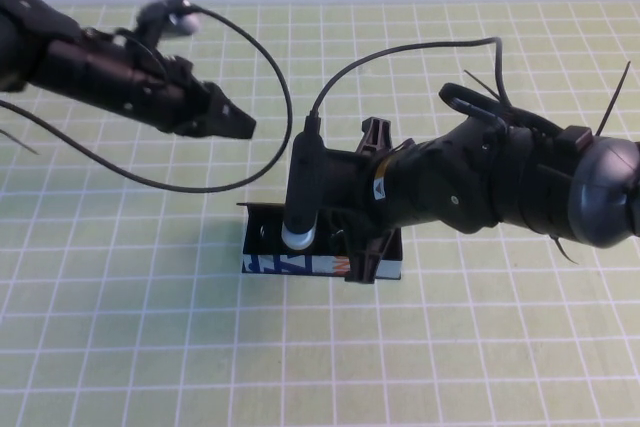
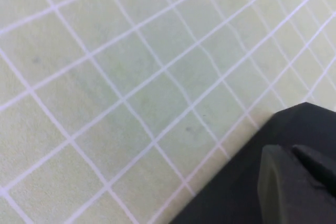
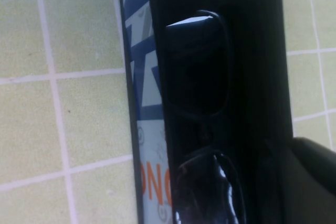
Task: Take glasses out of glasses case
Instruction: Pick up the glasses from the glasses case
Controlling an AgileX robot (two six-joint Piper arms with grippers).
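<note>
The glasses case (image 1: pixel 268 263) stands open at the middle of the mat, its light blue printed front facing me. In the right wrist view the case (image 3: pixel 144 77) holds the black glasses (image 3: pixel 197 66), lying in the black lining with dark lenses up. My right gripper (image 1: pixel 362 259) holds the case by its back edge and hides the glasses in the high view. It shows as a dark shape (image 3: pixel 310 182) beside the glasses. My left gripper (image 1: pixel 238 124) is shut on a flat black thing, hanging above the mat behind and left of the case. It also shows in the left wrist view (image 2: pixel 299 177).
A green mat with a white grid (image 1: pixel 120 327) covers the table. The right arm's black cable (image 1: pixel 400 52) arcs above the case. The left arm's cable (image 1: pixel 270 77) loops between the two arms.
</note>
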